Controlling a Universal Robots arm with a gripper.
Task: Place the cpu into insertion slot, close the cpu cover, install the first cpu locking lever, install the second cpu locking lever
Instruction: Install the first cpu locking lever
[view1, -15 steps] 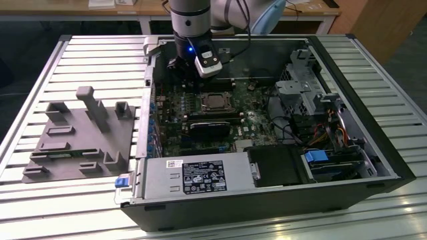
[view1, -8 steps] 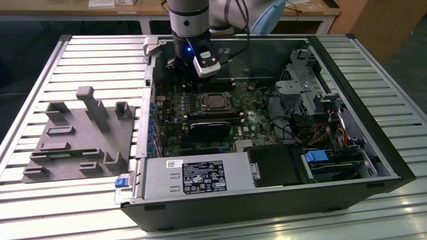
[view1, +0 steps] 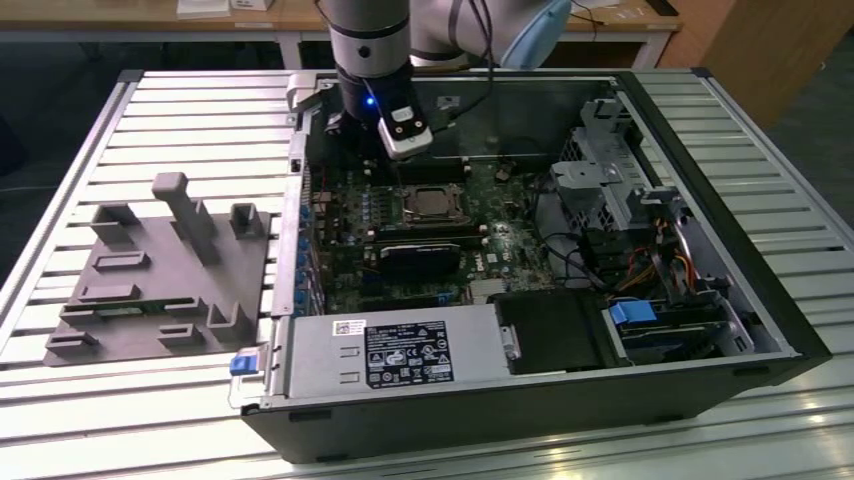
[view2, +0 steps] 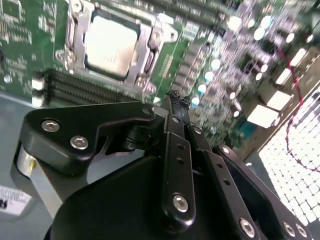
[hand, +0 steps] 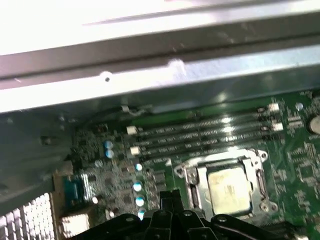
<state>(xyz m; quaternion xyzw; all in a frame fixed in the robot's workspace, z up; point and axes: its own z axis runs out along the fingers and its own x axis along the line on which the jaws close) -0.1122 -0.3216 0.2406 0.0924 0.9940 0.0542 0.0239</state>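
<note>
The cpu (view1: 430, 203) lies in the insertion slot (view1: 400, 206) on the green motherboard inside the open computer case. Its dull silver-tan top shows in both wrist views (view2: 111, 45) (hand: 229, 189). The cpu cover (view2: 146, 50) (hand: 200, 186), a thin silver frame, lies flat around the chip. My gripper (view2: 177, 98) (hand: 170, 194) hovers above the board beside the socket, a little way off toward the case's rear wall. Its black fingers (view2: 172, 107) are pressed together with nothing between them. In the exterior view the arm's wrist (view1: 367, 110) hangs over the board's far left corner.
Memory slots (hand: 200, 131) run beside the socket. A black rounded block (view1: 420, 258) sits just in front of it. The power supply (view1: 387, 350) and drive cage (view1: 627, 190) fill the case's front and right. A grey fixture (view1: 160, 270) stands on the table at the exterior view's left.
</note>
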